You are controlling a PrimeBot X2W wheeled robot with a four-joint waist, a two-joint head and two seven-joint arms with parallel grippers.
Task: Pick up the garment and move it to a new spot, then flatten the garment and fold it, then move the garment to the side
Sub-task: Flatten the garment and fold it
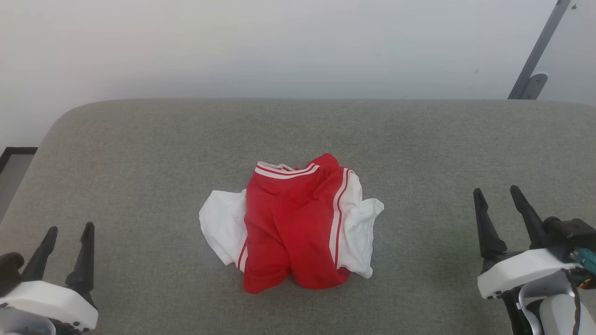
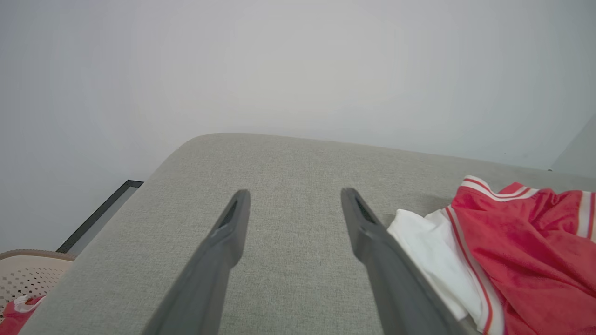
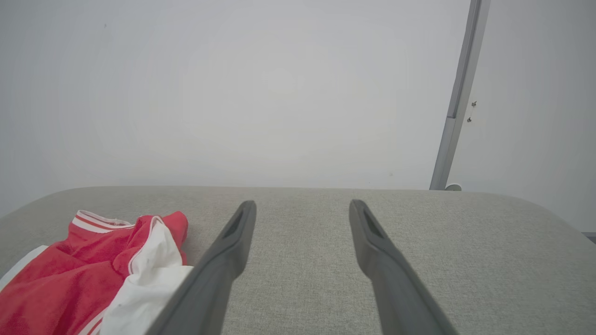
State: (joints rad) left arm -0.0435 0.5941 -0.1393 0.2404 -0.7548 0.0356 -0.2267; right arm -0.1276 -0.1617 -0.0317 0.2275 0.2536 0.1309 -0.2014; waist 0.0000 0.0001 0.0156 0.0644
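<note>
Centrally, the garment (image 1: 293, 223) rests on grey cushion (image 1: 139, 163) below pale wall (image 1: 279, 42).

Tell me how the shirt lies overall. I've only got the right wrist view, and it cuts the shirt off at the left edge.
Observer: The garment is a crumpled heap in the middle of the grey surface, with a white sleeve sticking out on each side.
Operator: Where's the left gripper?
Observer: The left gripper is open at the near left, apart from the cloth.
Operator: Anything past the surface's left edge?
Observer: A pale perforated basket sits beyond that edge, lower than the surface, with some red and white cloth in it.
</note>
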